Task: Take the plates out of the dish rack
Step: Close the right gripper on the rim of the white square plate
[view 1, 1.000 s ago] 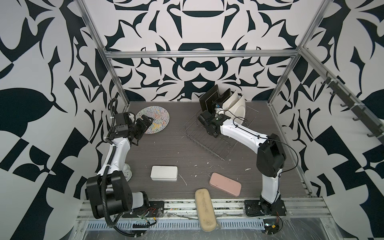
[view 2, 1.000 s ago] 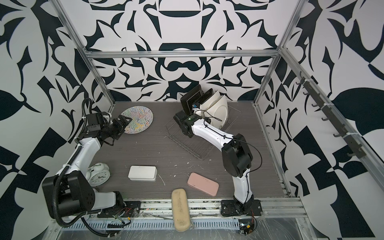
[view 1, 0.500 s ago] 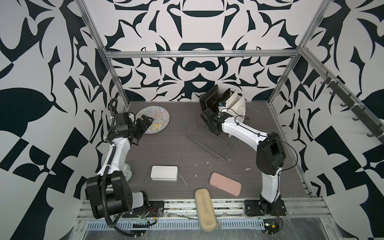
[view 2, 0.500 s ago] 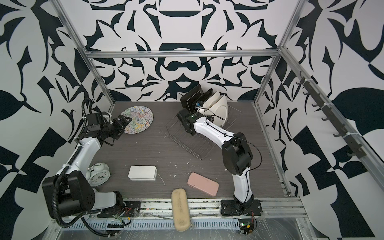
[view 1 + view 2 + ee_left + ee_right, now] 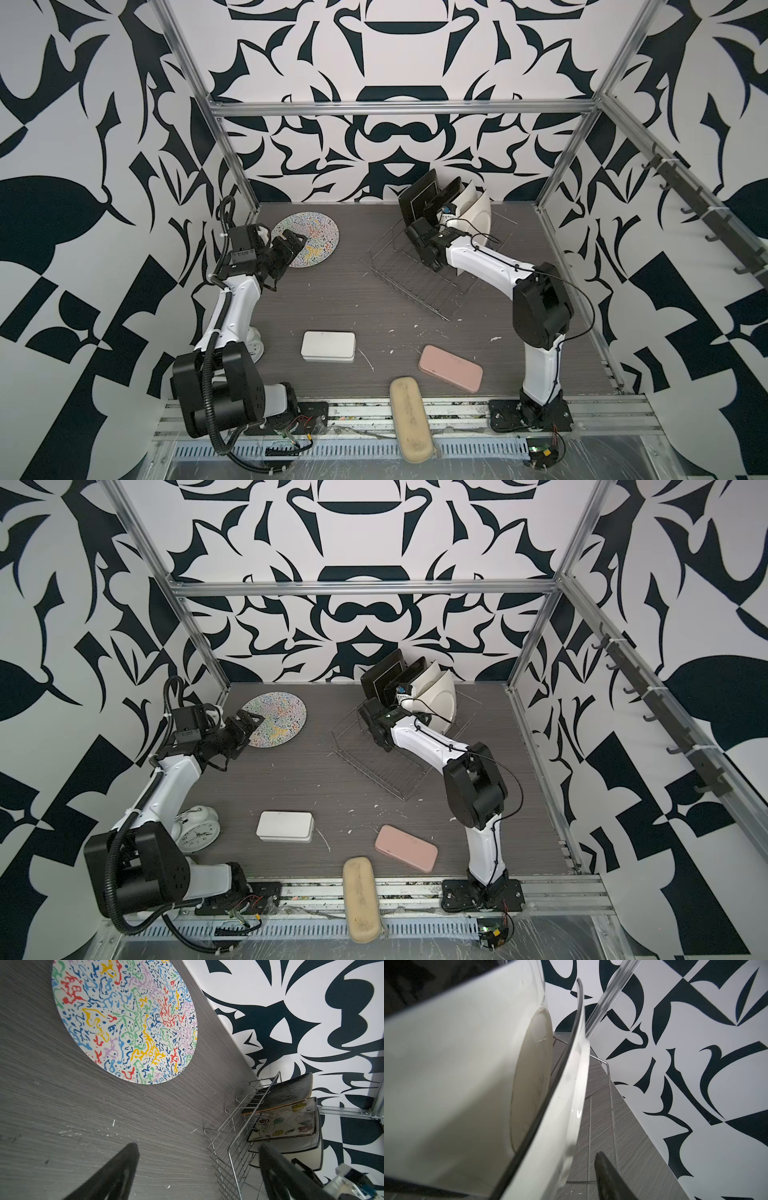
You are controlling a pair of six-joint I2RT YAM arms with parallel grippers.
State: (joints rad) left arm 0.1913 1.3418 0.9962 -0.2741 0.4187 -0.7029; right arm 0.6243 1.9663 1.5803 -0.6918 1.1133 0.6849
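The plates (image 5: 476, 214), likely stiff, slick and breakable, are standing on edge in the rack (image 5: 415, 286), upper middle of a top view. My right claw (image 5: 445, 212) is sitting at one's upper rim, the spot to grip, though I cannot tell if it is pinching, and my left claw (image 5: 197, 1147) is hanging spread.

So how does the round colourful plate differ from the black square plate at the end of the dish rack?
The round plate is a circle; the black plate is square. The round plate carries multicoloured squiggles on white; the black plate is dark all over. The round plate lies flat on the table, outside the dish rack; the black plate stands on edge in it. Both are plates.
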